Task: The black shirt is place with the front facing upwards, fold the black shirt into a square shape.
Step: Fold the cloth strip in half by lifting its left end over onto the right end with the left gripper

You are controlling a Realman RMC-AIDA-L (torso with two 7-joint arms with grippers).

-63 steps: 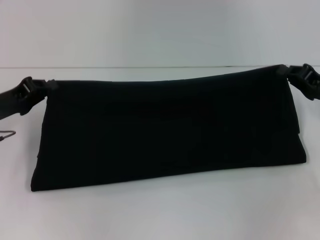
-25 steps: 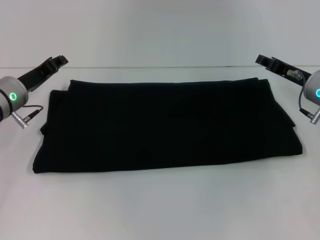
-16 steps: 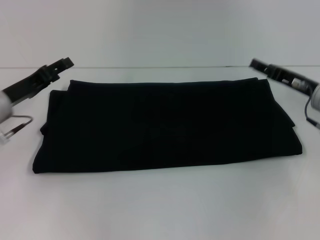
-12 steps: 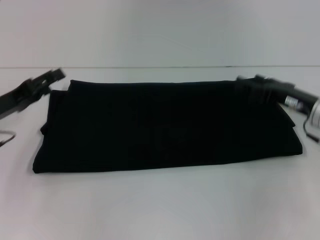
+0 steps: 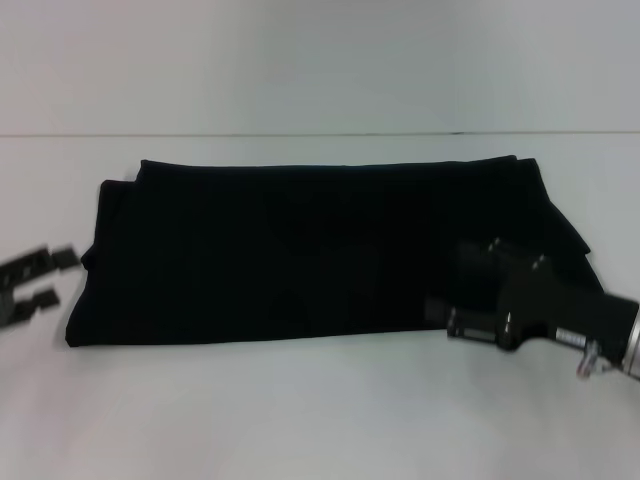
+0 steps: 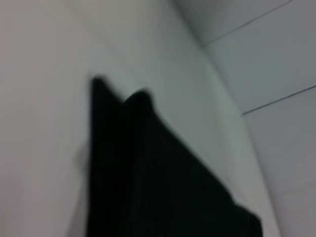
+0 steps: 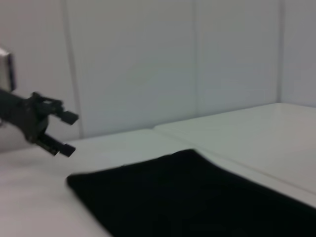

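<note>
The black shirt [image 5: 330, 250] lies flat on the white table [image 5: 320, 410], folded into a wide rectangle with no lettering showing. My left gripper [image 5: 38, 280] hovers just off the shirt's near left corner, open and holding nothing. It also shows far off in the right wrist view as the left gripper [image 7: 65, 133], fingers apart. My right gripper [image 5: 452, 284] is over the shirt's near right corner, fingers spread, with no cloth seen between them. The left wrist view shows a blurred end of the shirt [image 6: 158, 182]. One corner of the shirt [image 7: 197, 202] appears in the right wrist view.
White table surface surrounds the shirt on all sides, with a pale wall [image 5: 320, 60] behind the far edge. No other objects are in view.
Both grippers let go of the shirt's raised far edge, and it now lies flat. Both arms have since swung from the far corners down to the near corners.
</note>
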